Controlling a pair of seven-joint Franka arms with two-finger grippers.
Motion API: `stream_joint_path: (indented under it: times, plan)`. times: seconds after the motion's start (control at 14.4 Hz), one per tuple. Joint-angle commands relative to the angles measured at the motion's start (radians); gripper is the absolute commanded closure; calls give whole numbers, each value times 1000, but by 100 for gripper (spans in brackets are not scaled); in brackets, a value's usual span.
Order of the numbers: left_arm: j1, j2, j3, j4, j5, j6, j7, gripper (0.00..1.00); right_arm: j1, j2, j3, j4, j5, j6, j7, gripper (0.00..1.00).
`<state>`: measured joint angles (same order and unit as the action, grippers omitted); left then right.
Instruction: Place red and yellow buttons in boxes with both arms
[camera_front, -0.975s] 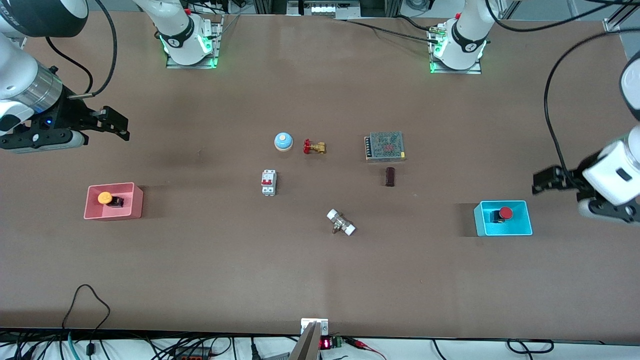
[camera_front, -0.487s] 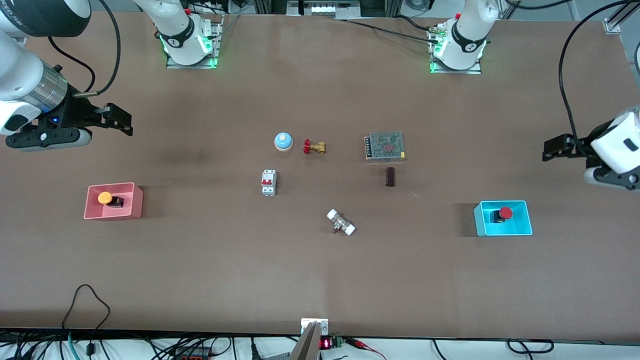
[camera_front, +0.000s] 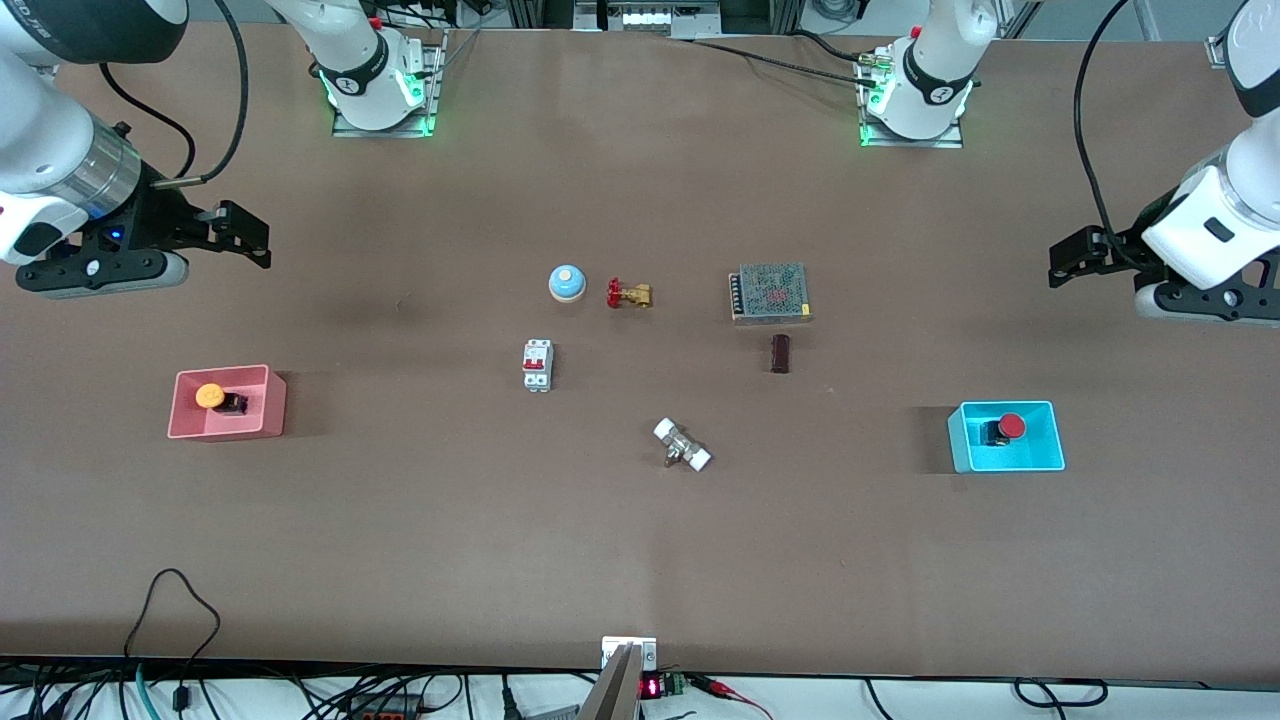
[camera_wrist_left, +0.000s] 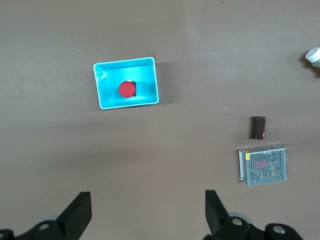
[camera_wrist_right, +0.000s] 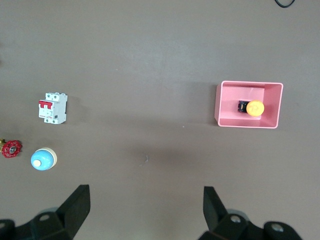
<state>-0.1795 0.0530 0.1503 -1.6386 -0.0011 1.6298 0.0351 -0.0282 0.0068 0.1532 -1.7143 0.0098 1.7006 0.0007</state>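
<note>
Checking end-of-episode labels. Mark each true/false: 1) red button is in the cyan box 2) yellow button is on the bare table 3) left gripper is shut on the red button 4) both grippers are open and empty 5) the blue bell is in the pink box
1) The red button lies in the cyan box: true.
2) False: the yellow button lies in the pink box.
3) False: the left gripper is open, holding nothing, over bare table.
4) True: the right gripper is open and empty too.
5) False: the blue bell stands on the table beside the brass valve.

Wide brown table (camera_front: 640, 560), evenly lit, black cables (camera_front: 180, 640) trailing along its near edge
</note>
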Motion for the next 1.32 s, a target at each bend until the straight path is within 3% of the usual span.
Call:
stream_joint_path:
  times: [0.0, 0.28, 0.35, 0.42, 0.49, 0.7, 1.25]
  plan:
    - [-3, -27, 2, -6, 20, -1, -12, 0, 7, 33, 0, 57, -14, -25, 18, 0]
    - [6, -35, 2, -7, 16, -13, -14, 0, 128, 35, -119, 61, -13, -24, 16, 0]
    - [52, -36, -50, -7, 20, -10, -17, 0, 125, 35, -124, 61, -14, -24, 12, 0]
    - [193, -44, -196, -12, 18, -4, -18, 0, 125, 35, -124, 61, -14, -24, 18, 0]
    - [199, -47, -205, -13, 16, -5, -23, 0, 122, 35, -124, 61, -16, -25, 18, 0]
    - [150, -42, -140, -12, 18, 18, -11, 0, 120, 39, -124, 62, -16, -27, 16, 0]
    - [103, -47, -109, -13, 20, 16, -11, 0, 122, 39, -123, 62, -17, -33, 19, 0]
